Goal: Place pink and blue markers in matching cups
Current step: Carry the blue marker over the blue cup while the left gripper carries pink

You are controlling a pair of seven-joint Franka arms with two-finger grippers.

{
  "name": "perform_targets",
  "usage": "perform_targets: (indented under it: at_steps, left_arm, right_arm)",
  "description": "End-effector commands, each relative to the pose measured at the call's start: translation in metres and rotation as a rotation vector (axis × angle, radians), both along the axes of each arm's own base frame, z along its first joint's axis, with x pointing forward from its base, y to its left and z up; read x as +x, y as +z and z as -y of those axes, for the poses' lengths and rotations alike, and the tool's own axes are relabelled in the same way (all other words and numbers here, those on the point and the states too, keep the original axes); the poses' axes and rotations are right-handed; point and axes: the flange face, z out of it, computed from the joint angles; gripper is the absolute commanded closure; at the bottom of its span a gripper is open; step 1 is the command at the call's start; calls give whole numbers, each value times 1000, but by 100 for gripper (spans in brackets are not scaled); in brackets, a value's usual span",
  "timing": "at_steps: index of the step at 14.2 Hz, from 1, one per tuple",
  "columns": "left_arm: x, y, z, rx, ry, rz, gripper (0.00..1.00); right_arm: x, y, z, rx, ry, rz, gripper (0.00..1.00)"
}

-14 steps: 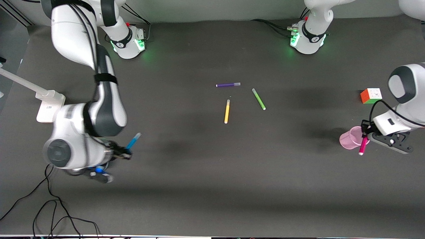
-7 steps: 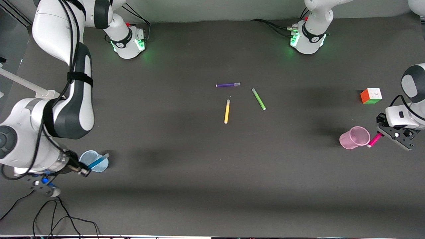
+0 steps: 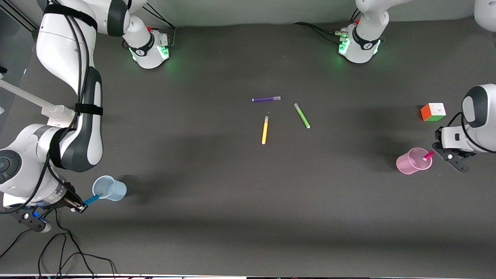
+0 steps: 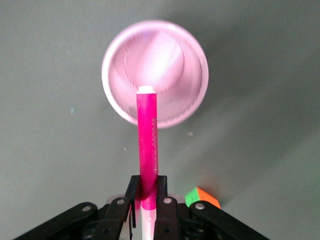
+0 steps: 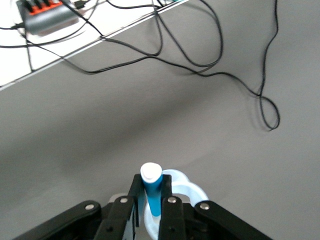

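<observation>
The pink cup [image 3: 414,161] stands near the left arm's end of the table. My left gripper [image 3: 437,150] is shut on the pink marker [image 3: 428,155], whose free end is over the cup's rim. In the left wrist view the pink marker [image 4: 147,145] points from the gripper [image 4: 148,185] into the mouth of the pink cup [image 4: 155,75]. The pale blue cup [image 3: 109,188] stands near the right arm's end. My right gripper [image 3: 80,206] is shut on the blue marker [image 3: 92,200], whose end reaches the cup's rim. The right wrist view shows the gripper [image 5: 152,187], blue marker [image 5: 152,195] and blue cup [image 5: 187,192].
A purple pen [image 3: 266,99], a green pen [image 3: 302,115] and a yellow pen [image 3: 265,130] lie mid-table. A colour cube [image 3: 433,111] sits farther from the front camera than the pink cup. A white stand [image 3: 58,118] and loose cables [image 3: 58,248] are at the right arm's end.
The right gripper carried the blue marker sideways to the blue cup's rim. The left gripper swung round the pink cup, bringing the pink marker's end over its mouth.
</observation>
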Motion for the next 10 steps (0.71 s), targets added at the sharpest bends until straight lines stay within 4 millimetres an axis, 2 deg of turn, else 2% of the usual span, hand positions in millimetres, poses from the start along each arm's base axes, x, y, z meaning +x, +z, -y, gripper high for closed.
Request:
perform_targets:
  at_steps: [1, 4, 7, 10]
  left_arm:
    - [5, 9, 9, 66, 10, -26, 100]
    - [18, 6, 24, 126, -54, -24, 100]
    - [35, -8, 37, 129, -78, -25, 100]
    - [36, -19, 49, 196, -87, -31, 100]
  right_arm:
    - [-11, -6, 4, -43, 59, -7, 100]
    - [-21, -34, -10, -64, 83, 6, 100]
    - [-32, -42, -17, -82, 94, 5, 100]
    - [-42, -55, -16, -108, 119, 14, 100]
